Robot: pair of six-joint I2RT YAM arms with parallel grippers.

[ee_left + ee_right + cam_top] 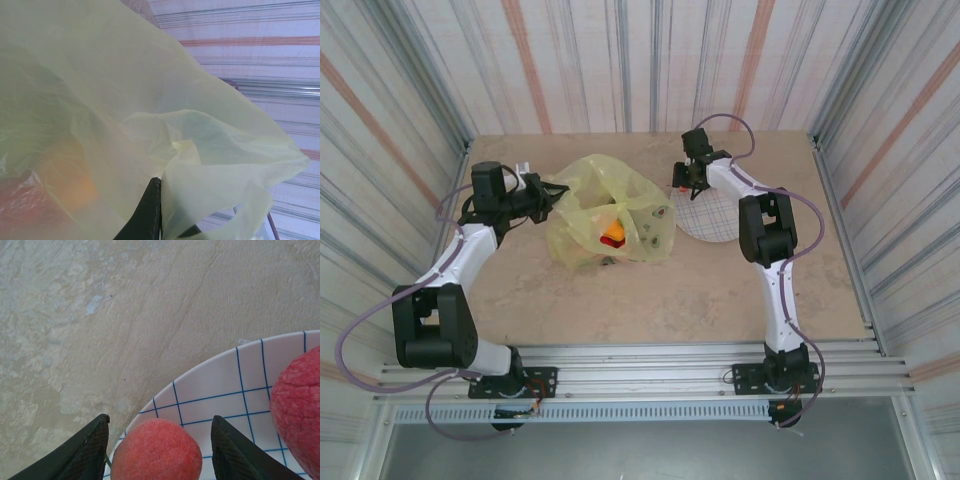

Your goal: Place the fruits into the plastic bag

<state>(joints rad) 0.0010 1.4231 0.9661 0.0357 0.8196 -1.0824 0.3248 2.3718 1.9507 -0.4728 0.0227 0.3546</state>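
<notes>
Red fruit at plate rim between right claw's parted fingers

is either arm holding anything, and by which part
Left gripper pinches the plastic bag by a fold near its opening. Right gripper straddles a red fruit, not gripping yet.

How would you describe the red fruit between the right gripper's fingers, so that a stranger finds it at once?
Find the white grid plate right of the yellow plastic bag. Near its rim, below the right gripper, sits a small red fruit. Unlike the other red fruit beside it, this one lies between the two black fingers.
</notes>
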